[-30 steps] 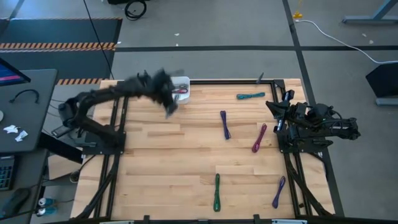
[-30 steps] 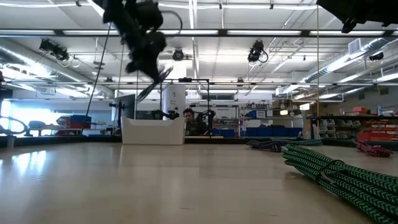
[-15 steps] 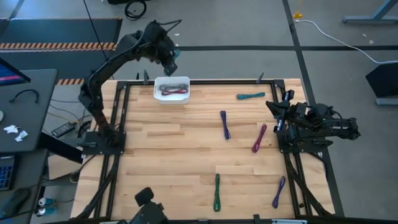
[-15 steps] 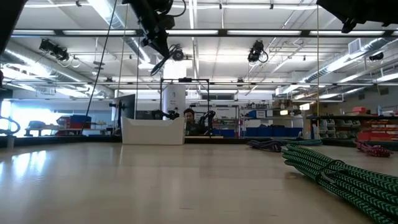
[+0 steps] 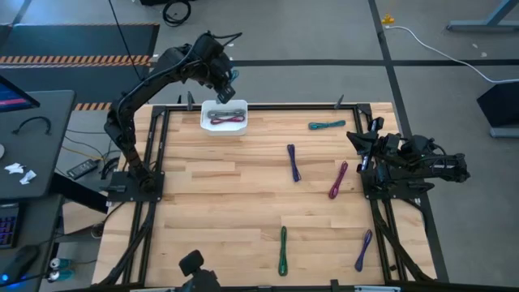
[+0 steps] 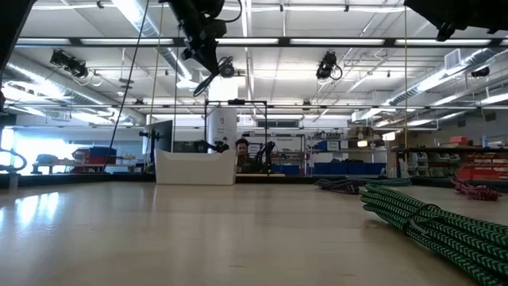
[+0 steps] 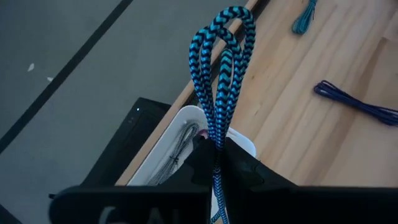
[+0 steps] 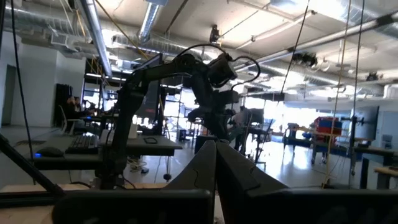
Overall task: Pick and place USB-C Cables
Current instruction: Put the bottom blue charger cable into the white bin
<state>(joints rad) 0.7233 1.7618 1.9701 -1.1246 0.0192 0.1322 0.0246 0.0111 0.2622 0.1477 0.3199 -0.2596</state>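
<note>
My left gripper [image 5: 229, 75] hangs high over the white bin [image 5: 225, 116] at the table's far edge, shut on a blue-and-black braided cable [image 7: 221, 68]. The bin [image 7: 186, 118] has a grey cable and a magenta cable lying in it. On the wood lie a teal cable [image 5: 327, 125], a dark purple one [image 5: 293, 162], a magenta one [image 5: 338, 179], a green one [image 5: 283, 250] and a purple one [image 5: 363, 250]. My right gripper [image 8: 216, 152] waits shut at the table's right edge [image 5: 358, 144]. My left gripper pinches the blue-and-black cable bundle between its two fingers [image 7: 239, 165], which come from above. The bundle's looped end [image 7: 224, 31] sticks out past the fingertips, and the rest runs back between the fingers [image 7: 216, 186]. The bundle is lifted clear, above the bin.
A black frame runs round the table [image 5: 243, 203]. In the low view the green cable [image 6: 429, 226] lies close to the camera and the bin [image 6: 195, 167] stands far off. A dark object [image 5: 195, 266] sits at the near edge. A person shows behind the bin.
My left gripper, still shut on the blue-and-black cable, has risen from low beside the bin and swung toward the far edge. It now holds nearly still high over the bin. The cable went up with it.
</note>
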